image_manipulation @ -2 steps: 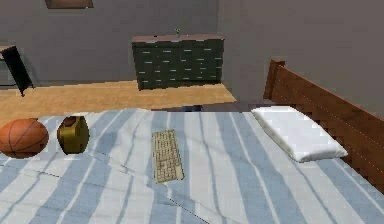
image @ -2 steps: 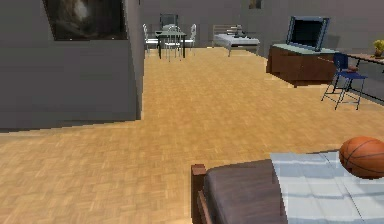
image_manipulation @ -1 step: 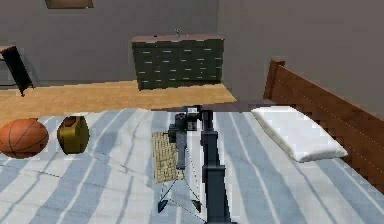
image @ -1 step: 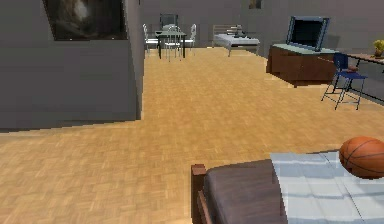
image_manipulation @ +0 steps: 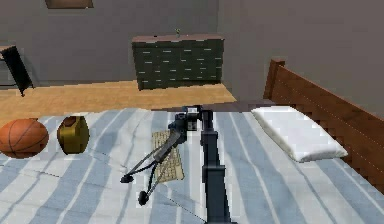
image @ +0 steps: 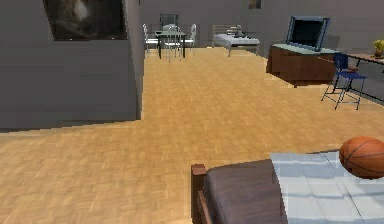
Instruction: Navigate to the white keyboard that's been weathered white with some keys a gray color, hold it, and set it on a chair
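Forward view: you're facing a light wood plank floor (image: 200, 110). A plain grey wall (image: 60, 80) on the left carries a dark framed picture (image: 85, 18). Far back stands a small dining table (image: 172, 36) ringed by white slat-back chairs (image: 150, 40). On the forward view's right you get a flat black television (image: 308, 32) on a low brown wooden cabinet (image: 298, 65). Nearer is a blue metal-framed chair (image: 345, 78), just beside a dark table (image: 362, 57). Bottom right is a brown wooden bed frame (image: 200, 190) with blue-grey striped bedding (image: 310, 185) and an orange basketball (image: 362, 157) lying on it.

Arm side view: the bedding runs across the frame, with a white pillow (image_manipulation: 297, 132) near the slatted brown headboard (image_manipulation: 330, 105) on the right. A grey-green chest of drawers (image_manipulation: 178, 62) stands at the far wall. The basketball sits on the left, with an olive-gold rounded jar (image_manipulation: 72, 134) just beside it. The dark square arm bar (image_manipulation: 212, 170) rises from the bottom edge, and the claw (image_manipulation: 136, 189) reaches down-left from its end. A worn off-white flat slab (image_manipulation: 178, 168) lies on the bedding at the claw, between jar and arm bar (keyboard by shape, keys too small to make out). The claw is open and empty, its two tips just left of the slab, but you can't tell whether any of it touches the slab.
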Tool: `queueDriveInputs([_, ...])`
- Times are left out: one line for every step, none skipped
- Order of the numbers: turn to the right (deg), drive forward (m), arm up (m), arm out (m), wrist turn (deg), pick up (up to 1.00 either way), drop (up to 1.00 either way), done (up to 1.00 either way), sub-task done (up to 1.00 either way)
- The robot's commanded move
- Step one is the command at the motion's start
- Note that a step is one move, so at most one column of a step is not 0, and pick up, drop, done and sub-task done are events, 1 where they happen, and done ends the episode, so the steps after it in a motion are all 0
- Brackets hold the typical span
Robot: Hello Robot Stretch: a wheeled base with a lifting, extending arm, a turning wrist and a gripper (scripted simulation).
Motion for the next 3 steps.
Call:
queueDriveInputs([0.0, 0.00, 0.00, 0.00, 45.0, 0.00, 0.00, 0.00, 0.00])
queueDriveInputs([0.0, 0.00, 0.00, 0.00, 42.0, 0.00, 0.00, 0.00, 0.00])
queueDriveInputs([0.0, 0.00, -0.30, 0.00, 0.0, 0.00, 0.00, 0.00, 0.00])
